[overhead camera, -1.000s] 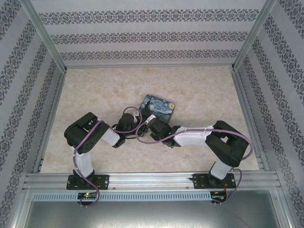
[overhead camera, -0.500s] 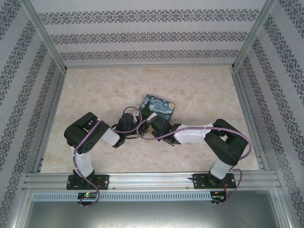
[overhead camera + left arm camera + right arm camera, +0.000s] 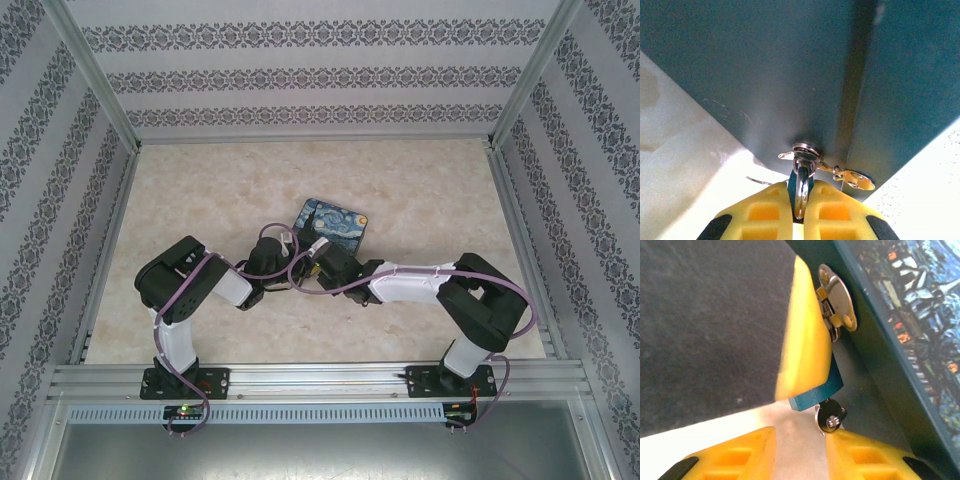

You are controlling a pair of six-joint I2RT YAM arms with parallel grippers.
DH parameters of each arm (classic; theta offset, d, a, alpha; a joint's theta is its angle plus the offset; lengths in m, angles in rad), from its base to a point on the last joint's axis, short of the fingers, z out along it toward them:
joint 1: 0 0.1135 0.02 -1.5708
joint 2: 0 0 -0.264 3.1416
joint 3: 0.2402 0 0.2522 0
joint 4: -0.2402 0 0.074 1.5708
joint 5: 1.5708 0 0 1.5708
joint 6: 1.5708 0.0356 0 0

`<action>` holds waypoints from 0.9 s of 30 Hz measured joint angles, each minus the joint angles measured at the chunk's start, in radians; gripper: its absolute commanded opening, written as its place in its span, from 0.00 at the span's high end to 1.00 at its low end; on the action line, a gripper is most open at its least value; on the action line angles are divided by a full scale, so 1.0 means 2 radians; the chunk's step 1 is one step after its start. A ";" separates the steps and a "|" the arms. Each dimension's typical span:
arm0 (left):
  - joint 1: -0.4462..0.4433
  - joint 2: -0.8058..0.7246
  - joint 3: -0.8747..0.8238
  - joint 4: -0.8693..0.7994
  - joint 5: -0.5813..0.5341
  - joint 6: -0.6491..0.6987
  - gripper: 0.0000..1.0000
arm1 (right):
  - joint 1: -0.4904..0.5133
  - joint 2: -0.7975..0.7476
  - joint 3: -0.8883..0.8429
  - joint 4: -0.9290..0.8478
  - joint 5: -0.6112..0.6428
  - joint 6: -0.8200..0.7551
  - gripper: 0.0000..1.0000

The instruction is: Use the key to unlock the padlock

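Patterned walls (image 3: 320, 70) enclose a pale marbled surface (image 3: 430, 190); near its middle lies a dark box (image 3: 335, 222) with a painted night-sky lid; both arms reach to its near-left side, the left arm (image 3: 195, 285) from the left and the right arm (image 3: 440, 285) from the right.

From the left wrist, the padlock (image 3: 801, 180) hangs from a metal loop (image 3: 804, 149) on the box's dark wall; its silver shackle passes through that loop; the left jaws are clenched on the padlock, their yellow pads (image 3: 765, 212) pressed to either side of its bluish body.

From the right wrist, the same bluish body pokes out beneath one pad of the left jaws, just under a riveted hasp plate (image 3: 837, 297) on the box; the key (image 3: 830, 419) sits at the padlock's lower end, touching it (whether it is seated in the keyhole I cannot tell). The right jaws are released, with bare surface showing between their two sides; the key lies just beside the tip of one side, not pinched.
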 measured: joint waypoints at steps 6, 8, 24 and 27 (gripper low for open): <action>0.001 0.000 0.000 0.000 -0.002 0.000 1.00 | -0.012 0.001 0.008 -0.009 -0.002 0.003 0.93; 0.002 0.000 0.000 0.000 -0.002 0.000 1.00 | -0.015 0.001 0.010 -0.011 -0.005 0.005 1.00; 0.003 0.000 0.001 0.000 -0.001 0.000 1.00 | -0.051 -0.072 -0.019 0.003 -0.108 0.067 0.47; 0.003 0.000 0.001 0.000 -0.001 0.000 1.00 | -0.081 -0.122 -0.036 0.016 -0.138 0.107 0.42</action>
